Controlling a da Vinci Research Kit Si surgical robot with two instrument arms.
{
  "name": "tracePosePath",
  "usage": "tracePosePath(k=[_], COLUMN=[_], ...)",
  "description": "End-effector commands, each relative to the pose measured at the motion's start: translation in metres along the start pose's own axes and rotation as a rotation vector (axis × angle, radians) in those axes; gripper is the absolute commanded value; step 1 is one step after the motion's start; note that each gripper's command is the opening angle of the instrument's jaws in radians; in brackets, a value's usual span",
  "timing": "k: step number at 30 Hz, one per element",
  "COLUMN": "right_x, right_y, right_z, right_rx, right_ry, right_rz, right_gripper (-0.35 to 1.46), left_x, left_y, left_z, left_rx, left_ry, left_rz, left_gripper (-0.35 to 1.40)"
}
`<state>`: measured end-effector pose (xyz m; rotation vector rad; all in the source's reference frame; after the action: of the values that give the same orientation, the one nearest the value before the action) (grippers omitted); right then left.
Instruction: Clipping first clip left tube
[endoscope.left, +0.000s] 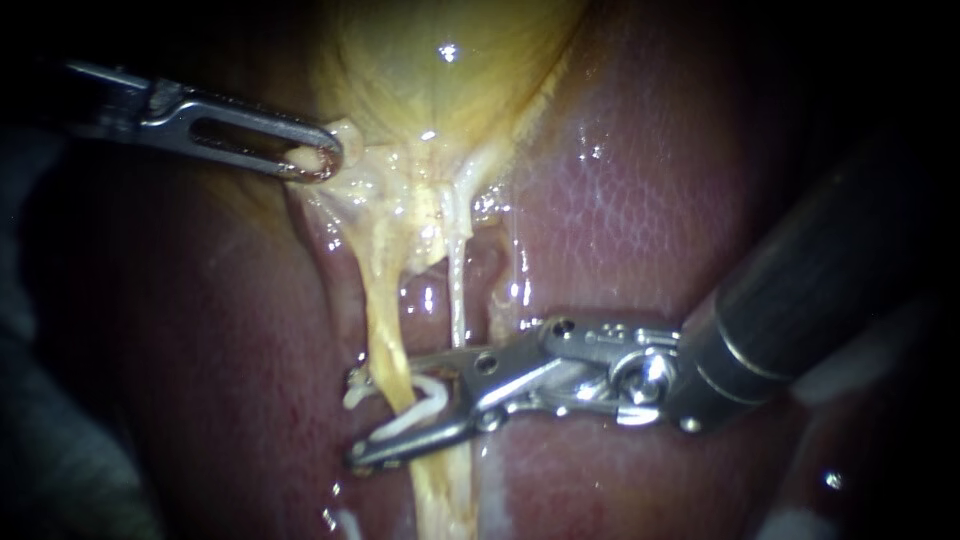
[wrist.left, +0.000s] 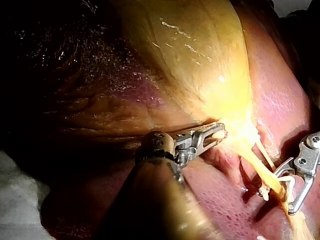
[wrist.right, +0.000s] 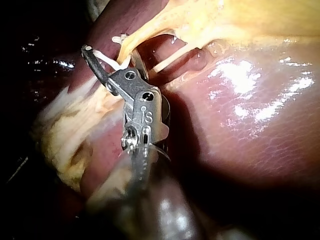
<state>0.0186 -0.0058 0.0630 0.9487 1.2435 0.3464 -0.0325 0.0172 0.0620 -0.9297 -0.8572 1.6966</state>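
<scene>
The left tool (wrist.left: 216, 136) has its jaws clamped on the gallbladder (wrist.left: 200, 60) at its pale narrow end. Ahead and beside it, the right tool (wrist.left: 285, 192) holds a white clip (wrist.left: 286, 178) around a yellow tube (wrist.left: 267, 175).

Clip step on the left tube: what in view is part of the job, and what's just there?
In the job: left tube; clip straddling it, held in the right instrument; left instrument gripping the gallbladder.
Just there: thinner tube alongside; liver.

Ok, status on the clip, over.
Left tool shut on gallbladder edge. Right tool still open, holding clip, clip around left tube, not yet pressed flat. Nothing in the way.
</scene>
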Motion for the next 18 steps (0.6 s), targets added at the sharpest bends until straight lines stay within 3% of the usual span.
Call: tracePosePath(k=[1, 12, 18], right_x=[0.0000, -0.0002, -0.0003], right_y=[-0.0001, -0.0003, -0.0004], right_z=[0.0000, -0.0003, -0.0006], right_rx=[0.013, 0.011, 0.012], right_ry=[-0.003, 0.001, 0.000], right_rz=[-0.002, -0.009, -0.009], right_gripper=[0.47, 0.28, 0.04], left_x=[0.0000, 0.0000, 0.0001], left_y=[0.0000, -0.0001, -0.0001], left_z=[0.0000, 0.0000, 0.0000], left_rx=[0.000, 0.000, 0.000], left_ry=[0.000, 0.000, 0.000], left_rz=[0.000, 0.000, 0.000], left_gripper=[-0.35, -0.35, -0.35])
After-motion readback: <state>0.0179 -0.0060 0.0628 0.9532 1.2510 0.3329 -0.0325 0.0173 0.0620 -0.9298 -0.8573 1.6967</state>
